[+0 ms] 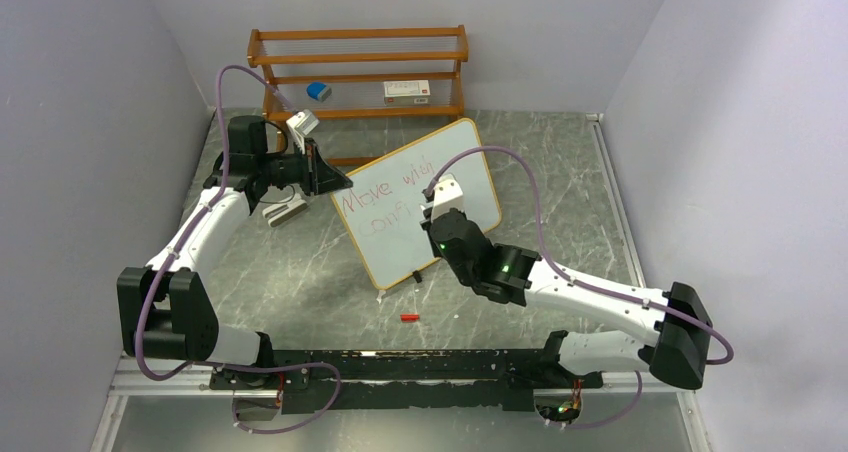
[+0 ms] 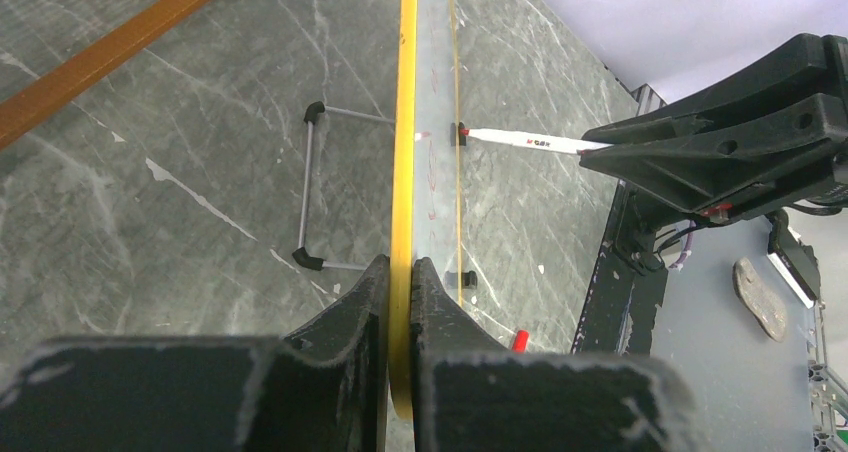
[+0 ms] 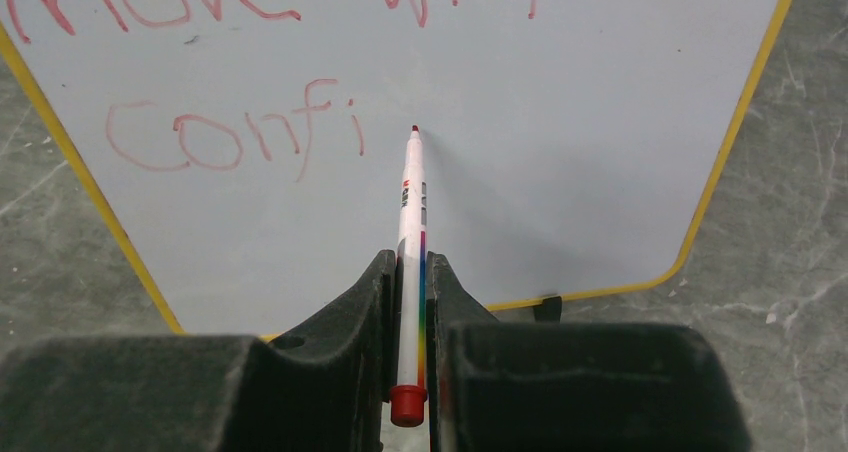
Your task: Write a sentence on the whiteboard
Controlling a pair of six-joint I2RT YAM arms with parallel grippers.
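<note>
Taking the top view as a clock face, the two arm bases sit at 6 o'clock on the grey marbled counter point(image 1: 300, 272). Just beyond them, near the centre line, a small red cap point(image 1: 408, 318) lies by itself on the stone, apart from everything else.

Further in, at about 4 o'clock from the middle, the right end effector point(image 3: 408, 262) is clamped on a white marker point(image 3: 410, 202) with a rainbow stripe and a red butt end. The barrel runs straight out between the closed fingers, and its red tip meets the board face.

The whiteboard point(image 1: 385, 252) stands at the centre of the counter, upright on its lower edge. It is turned so that its yellow-framed face runs from 7 o'clock to 1 o'clock and looks toward the right arm. Red writing on it reads "Move with" on the upper line and "Confi" point(image 3: 235, 137) below. The marker tip rests just at 3 o'clock of the final "i". The left wrist view shows a thin wire stand point(image 2: 310, 187) propping the board from behind.

At 10 o'clock, the left end effector point(image 2: 400, 267) is pinched tight on the yellow edge of the board, one finger on each face.

Farthest off, at 12 o'clock against the back wall, is a brown slatted rack point(image 1: 360, 57). It holds a blue object point(image 1: 318, 91) and a white box point(image 1: 406, 90).
</note>
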